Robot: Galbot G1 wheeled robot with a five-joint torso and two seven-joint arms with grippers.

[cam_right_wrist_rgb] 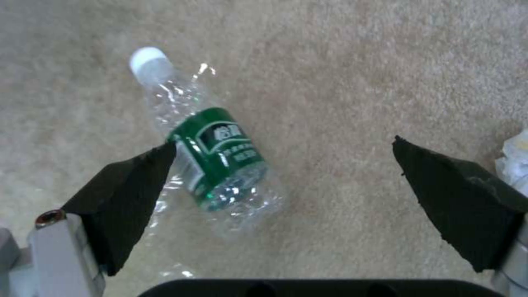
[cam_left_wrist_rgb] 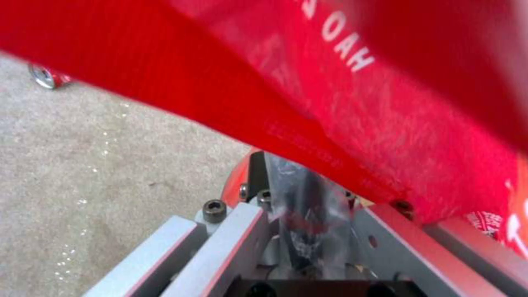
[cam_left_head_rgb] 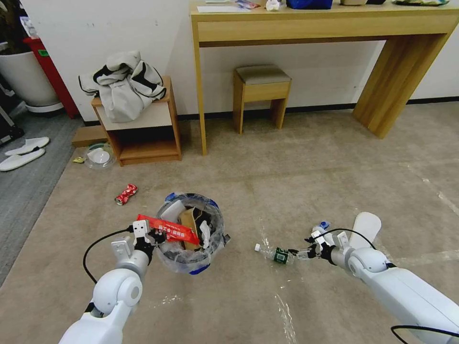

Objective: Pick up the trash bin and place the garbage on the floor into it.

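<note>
The trash bin (cam_left_head_rgb: 191, 260), blue-trimmed with a clear plastic liner, holds a brown carton, white tissues and other litter. My left gripper (cam_left_head_rgb: 152, 239) is shut on its near-left rim; the liner sits pinched between the fingers (cam_left_wrist_rgb: 242, 231). A red snack wrapper (cam_left_head_rgb: 168, 229) (cam_left_wrist_rgb: 352, 95) lies across the rim above that gripper. My right gripper (cam_left_head_rgb: 306, 252) (cam_right_wrist_rgb: 284, 142) hangs open just over the floor. A clear bottle with a green label (cam_left_head_rgb: 276, 254) (cam_right_wrist_rgb: 212, 152) lies on the carpet beside one fingertip. A crushed red can (cam_left_head_rgb: 126, 194) (cam_left_wrist_rgb: 47, 77) lies left of the bin.
A white slipper (cam_left_head_rgb: 366, 223) and a crumpled tissue (cam_left_head_rgb: 324, 225) (cam_right_wrist_rgb: 517, 159) lie by my right wrist. Behind stand a small shelf (cam_left_head_rgb: 143, 134) with a jacket, a stool (cam_left_head_rgb: 260, 91) and a wooden desk (cam_left_head_rgb: 330, 24). Two slippers (cam_left_head_rgb: 24, 153) rest on grey carpet.
</note>
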